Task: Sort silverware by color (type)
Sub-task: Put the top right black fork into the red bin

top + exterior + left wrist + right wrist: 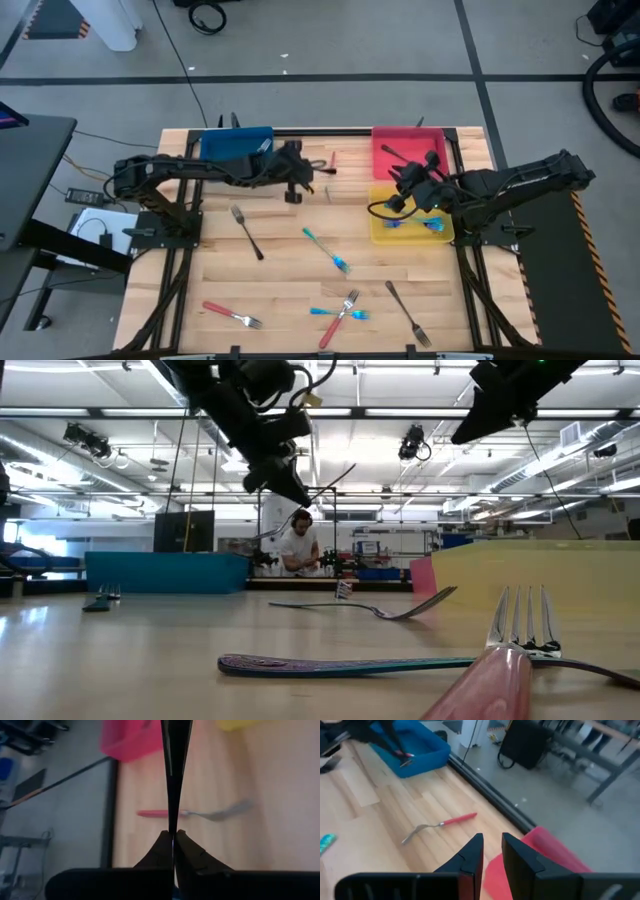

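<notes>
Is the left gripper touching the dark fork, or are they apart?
Touching. In the left wrist view, the left gripper has its fingers closed on the dark fork, which runs straight out from between them with no gap.

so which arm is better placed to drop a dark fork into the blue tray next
Left. The left pincer is already shut on a dark fork, raised just beside the blue tray. The right pincer sits across the table between the red tray and yellow tray, holding nothing.
</notes>
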`<control>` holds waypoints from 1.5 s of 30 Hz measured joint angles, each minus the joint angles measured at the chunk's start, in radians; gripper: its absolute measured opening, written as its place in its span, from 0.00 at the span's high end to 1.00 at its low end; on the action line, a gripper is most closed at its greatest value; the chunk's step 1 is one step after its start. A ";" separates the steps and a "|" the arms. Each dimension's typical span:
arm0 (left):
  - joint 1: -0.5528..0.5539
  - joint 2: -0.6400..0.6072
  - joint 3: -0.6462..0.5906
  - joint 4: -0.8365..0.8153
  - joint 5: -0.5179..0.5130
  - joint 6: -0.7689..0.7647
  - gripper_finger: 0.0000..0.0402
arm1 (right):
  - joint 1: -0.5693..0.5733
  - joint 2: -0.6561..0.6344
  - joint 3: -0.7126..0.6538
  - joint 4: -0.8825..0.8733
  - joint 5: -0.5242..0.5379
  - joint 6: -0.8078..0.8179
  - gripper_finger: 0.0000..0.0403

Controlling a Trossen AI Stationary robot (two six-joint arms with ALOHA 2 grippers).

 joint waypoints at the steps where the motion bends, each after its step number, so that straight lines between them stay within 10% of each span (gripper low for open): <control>1: 0.014 0.000 0.000 0.019 -0.001 0.000 0.99 | -0.004 0.000 0.000 0.015 0.009 -0.034 0.81; 9: 0.126 0.000 0.000 0.140 0.000 0.003 0.99 | -0.057 -0.006 0.000 0.214 0.163 -0.303 0.81; 18: 0.202 -0.001 0.001 0.251 0.003 0.027 0.99 | -0.186 -0.007 0.000 0.485 -0.050 -0.597 0.81; 45: 0.234 -0.002 0.001 0.293 0.001 0.048 0.99 | -0.366 0.131 0.000 0.720 -0.162 -0.666 0.64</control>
